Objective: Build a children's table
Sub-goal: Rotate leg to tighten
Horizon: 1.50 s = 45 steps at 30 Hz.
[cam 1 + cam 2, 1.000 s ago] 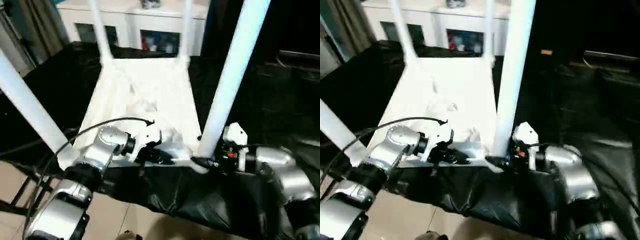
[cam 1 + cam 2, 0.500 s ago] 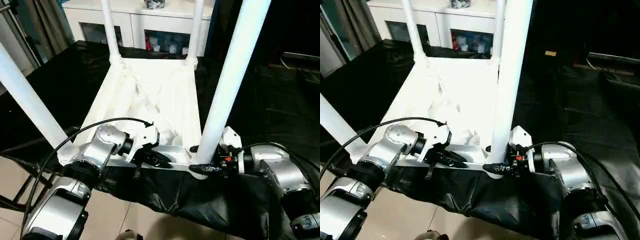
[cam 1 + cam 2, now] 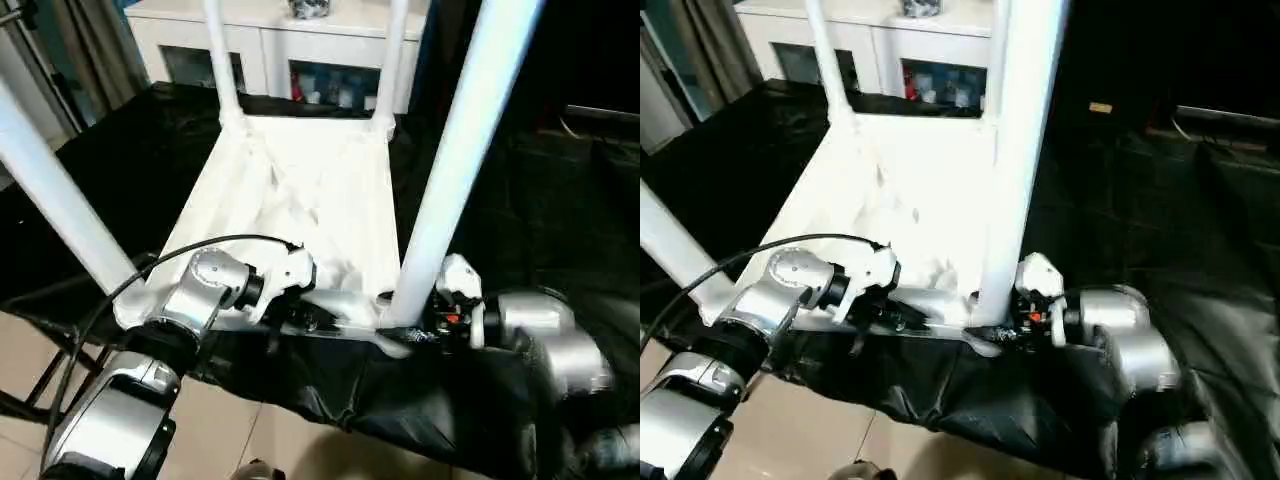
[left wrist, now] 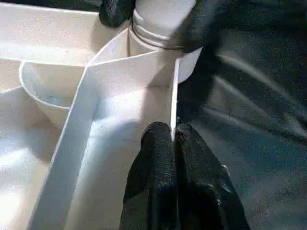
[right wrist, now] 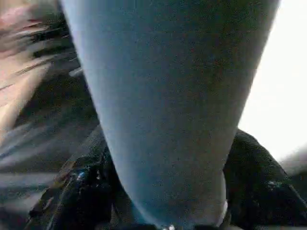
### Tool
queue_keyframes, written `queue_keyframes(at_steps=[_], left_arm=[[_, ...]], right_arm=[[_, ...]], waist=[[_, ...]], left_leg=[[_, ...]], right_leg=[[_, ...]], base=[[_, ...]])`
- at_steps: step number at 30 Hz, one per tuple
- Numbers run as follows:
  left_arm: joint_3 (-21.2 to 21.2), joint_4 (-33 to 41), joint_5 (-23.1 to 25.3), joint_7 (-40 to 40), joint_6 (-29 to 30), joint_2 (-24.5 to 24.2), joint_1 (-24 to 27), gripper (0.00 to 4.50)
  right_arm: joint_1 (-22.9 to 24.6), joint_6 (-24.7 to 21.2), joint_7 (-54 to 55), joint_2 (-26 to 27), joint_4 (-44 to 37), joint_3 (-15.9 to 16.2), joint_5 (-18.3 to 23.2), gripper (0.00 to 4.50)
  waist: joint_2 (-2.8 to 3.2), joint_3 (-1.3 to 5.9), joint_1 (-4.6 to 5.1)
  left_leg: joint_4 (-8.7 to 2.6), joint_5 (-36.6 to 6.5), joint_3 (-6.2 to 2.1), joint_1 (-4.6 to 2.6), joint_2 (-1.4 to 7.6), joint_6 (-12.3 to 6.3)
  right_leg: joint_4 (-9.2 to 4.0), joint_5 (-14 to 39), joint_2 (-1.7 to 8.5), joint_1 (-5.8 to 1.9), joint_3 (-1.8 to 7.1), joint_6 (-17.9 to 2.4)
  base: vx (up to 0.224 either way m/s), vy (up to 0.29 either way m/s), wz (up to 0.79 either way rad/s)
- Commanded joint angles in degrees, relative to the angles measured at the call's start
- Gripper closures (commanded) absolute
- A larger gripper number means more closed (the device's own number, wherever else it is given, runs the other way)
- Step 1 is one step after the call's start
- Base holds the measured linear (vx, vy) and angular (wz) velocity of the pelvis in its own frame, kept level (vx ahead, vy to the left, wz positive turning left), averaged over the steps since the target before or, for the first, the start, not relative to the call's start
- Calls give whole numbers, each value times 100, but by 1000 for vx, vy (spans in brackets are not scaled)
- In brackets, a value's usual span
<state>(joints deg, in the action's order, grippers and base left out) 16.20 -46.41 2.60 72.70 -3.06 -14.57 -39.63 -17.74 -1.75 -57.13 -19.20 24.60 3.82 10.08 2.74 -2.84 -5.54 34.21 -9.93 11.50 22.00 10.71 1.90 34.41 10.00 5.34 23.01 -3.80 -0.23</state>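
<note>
The tabletop lies upside down on the black surface. My left hand pinches its near rim; my right hand clasps the near right leg at its base. I should keep the leg upright while seating it.

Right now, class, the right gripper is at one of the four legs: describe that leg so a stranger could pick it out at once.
Find the upturned white tabletop on the black work table, with four legs pointing up. The leg stands in the near corner on the robot's right. Unlike the others, it has the right gripper around its base.
</note>
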Motion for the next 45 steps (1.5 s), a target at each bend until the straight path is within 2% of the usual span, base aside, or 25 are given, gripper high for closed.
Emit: queue_keyframes(at_steps=[1, 3, 4, 6, 8, 9, 10, 11, 12, 13, 14, 16, 19, 23, 25, 27, 29, 30, 34, 35, 38, 40, 42, 45], left_arm=[[-89, 191, 10, -479, 186, 217, -74, 450], [-139, 404, -4, -794, 390, 386, 26, 450], [-148, 601, 33, -1078, 543, 530, 127, 450], [-133, 784, 81, -1310, 664, 668, 232, 450], [-86, 1065, 180, -1698, 823, 884, 422, 450], [-72, 1177, 204, -1849, 870, 970, 507, 450], [-65, 1258, 219, -2000, 897, 1026, 566, 450], [-45, 1308, 225, -2055, 899, 1048, 604, 450], [-32, 1343, 210, -2047, 890, 1056, 633, 450], [-27, 1367, 187, -2069, 899, 1061, 652, 450], [-27, 1367, 187, -2069, 899, 1061, 652, 450], [6, 1477, 169, -1996, 871, 994, 715, 450], [-24, 1534, 117, -1856, 840, 907, 732, 450], [-19, 1499, 74, -1366, 651, 591, 693, 450], [26, 1383, 67, -1025, 501, 405, 630, 450], [37, 1346, 70, -959, 463, 369, 609, 450], [88, 1126, 59, -629, 272, 184, 464, 450], [98, 1035, 66, -535, 204, 132, 401, 450], [101, 840, 56, -300, 62, 37, 257, 450], [114, 602, 47, -84, -84, -31, 72, 450], [161, 293, 116, 33, -308, -75, -133, 450], [175, 117, 122, 104, -405, -71, -238, 450], [152, -3, 96, 132, -449, -44, -304, 450], [127, -261, 59, 317, -601, -35, -415, 450]], right_arm=[[137, -173, 851, 176, -255, -19, -360, 191], [344, -433, 1635, 467, -526, -181, -521, 191], [489, -665, 2259, 731, -755, -296, -678, 191], [605, -845, 2766, 978, -965, -362, -837, 191], [737, -1124, 3514, 1396, -1304, -406, -1108, 191], [778, -1215, 3825, 1587, -1457, -429, -1203, 191], [821, -1239, 4064, 1705, -1594, -404, -1263, 191], [857, -1208, 4184, 1769, -1697, -368, -1285, 191], [885, -1128, 4227, 1804, -1766, -344, -1278, 121], [915, -1089, 4281, 1841, -1833, -338, -1197, 121], [915, -1089, 4281, 1841, -1833, -338, -1197, 121], [950, -1146, 4277, 1829, -2003, -340, -1093, 87], [892, -1064, 3978, 1624, -1992, -338, -1036, 70], [668, -928, 2658, 930, -1750, -383, -613, 70], [559, -898, 1978, 596, -1603, -368, -377, 70], [530, -892, 1841, 531, -1562, -368, -332, 70], [399, -788, 1035, 142, -1363, -256, -161, 70], [359, -808, 728, 19, -1312, -217, -74, 70], [276, -847, 99, -250, -1199, -91, 25, 70], [144, -785, -522, -518, -1012, 106, 28, 70], [-82, -601, -1019, -698, -673, 287, 1, 70], [-245, -514, -1151, -701, -443, 336, -10, 96], [-344, -467, -1211, -685, -299, 332, 1, 107], [-547, -402, -1536, -666, -40, 413, 65, 141]], waist=[[-78, 368, 37], [-84, 356, 92], [-87, 361, 83], [-74, 362, 106], [-79, 361, 122], [-40, 355, 137], [-48, 372, 148], [-39, 368, 161], [-42, 378, 159], [-58, 383, 158], [-49, 384, 153], [-37, 391, 168], [-43, 381, 183], [-48, 388, 204], [-54, 385, 217], [-48, 389, 211], [-40, 411, 202], [-17, 413, 179], [-35, 414, 150], [3, 414, 140], [3, 401, 133], [-20, 413, 102], [-17, 423, 63], [-22, 441, 26]], left_leg=[[-462, -1672, -160, -130, 257, -86], [-469, -1704, -161, -137, 259, -60], [-473, -1673, -165, -131, 258, -70], [-481, -1611, -163, -128, 263, -52], [-485, -1622, -162, -131, 251, -47], [-492, -1713, -161, -140, 252, -28], [-501, -1618, -167, -126, 240, -30], [-509, -1592, -166, -127, 245, -44], [-493, -1563, -158, -135, 234, -71], [-489, -1525, -153, -131, 227, -99], [-488, -1484, -153, -126, 225, -122], [-483, -1336, -155, -96, 221, -203], [-475, -1358, -149, -90, 213, -260], [-459, -1369, -155, -83, 217, -330], [-445, -1319, -151, -69, 217, -403], [-432, -1248, -145, -77, 225, -430], [-416, -1189, -148, -86, 225, -465], [-403, -1096, -139, -87, 238, -498], [-388, -1105, -129, -76, 241, -553], [-383, -1139, -134, -76, 238, -552], [-380, -1321, -122, -98, 238, -487], [-377, -1336, -129, -98, 245, -437], [-377, -1253, -131, -110, 262, -421], [-358, -1124, -124, -104, 256, -493]], right_leg=[[-459, 1857, 355, -257, 204, -1230], [-481, 1922, 353, -227, 232, -1155], [-484, 1911, 350, -240, 227, -1129], [-471, 1830, 347, -207, 242, -1106], [-495, 1890, 336, -205, 232, -1045], [-518, 1952, 327, -184, 239, -999], [-507, 1859, 330, -206, 239, -961], [-513, 1795, 324, -197, 240, -935], [-516, 1736, 323, -192, 249, -906], [-513, 1681, 321, -196, 253, -901], [-503, 1622, 318, -197, 258, -902], [-477, 1350, 315, -218, 255, -944], [-490, 1430, 323, -234, 250, -953], [-481, 1425, 322, -260, 244, -968], [-476, 1338, 326, -268, 245, -1039], [-460, 1249, 325, -264, 247, -1102], [-433, 1098, 327, -268, 237, -1198], [-406, 895, 319, -270, 236, -1286], [-392, 845, 317, -289, 216, -1380], [-391, 905, 327, -287, 210, -1390], [-426, 1132, 321, -276, 209, -1401], [-421, 1212, 341, -281, 204, -1401], [-401, 1104, 340, -274, 209, -1440], [-363, 804, 333, -278, 202, -1542]], base=[[0, 0, 0], [0, 0, 0], [0, 0, 0], [0, 0, 0], [0, 0, 0], [0, 0, 0], [0, 0, 0], [0, 0, 0], [0, 0, 0], [0, 0, 0], [0, 0, 0], [0, 0, 0], [0, 0, 0], [0, 0, 0], [0, 0, 0], [0, 0, 0], [0, 0, 0], [0, 0, 0], [0, 0, 0], [0, 0, 0], [0, 0, 0], [0, 0, 0], [0, 0, 0], [0, 0, 0]])
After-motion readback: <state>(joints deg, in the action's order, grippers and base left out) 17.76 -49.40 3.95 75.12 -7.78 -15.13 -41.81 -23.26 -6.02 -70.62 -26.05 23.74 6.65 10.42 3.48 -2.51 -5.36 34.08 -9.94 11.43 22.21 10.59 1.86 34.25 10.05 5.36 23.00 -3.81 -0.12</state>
